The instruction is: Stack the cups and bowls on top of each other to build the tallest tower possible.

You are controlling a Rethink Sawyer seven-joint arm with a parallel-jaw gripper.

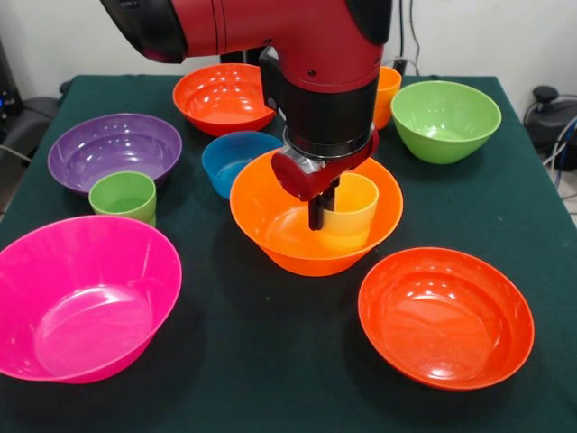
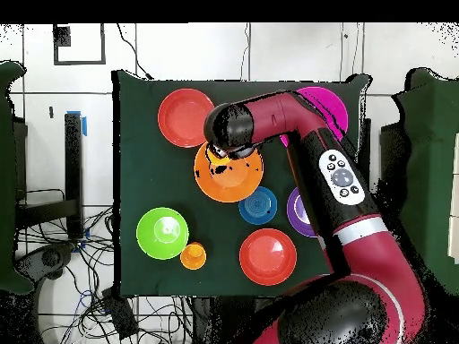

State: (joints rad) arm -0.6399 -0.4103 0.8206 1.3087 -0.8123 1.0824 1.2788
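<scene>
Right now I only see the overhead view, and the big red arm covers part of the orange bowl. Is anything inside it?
Observer: Yes, a yellow cup stands upright inside the light orange bowl.
Operator: Where is the gripper?
Observer: The gripper is down inside that bowl, right at the yellow cup's rim.
Operator: I can't find the green cup!
Observer: The green cup stands upright close beside the purple bowl, hidden in your view.
</scene>
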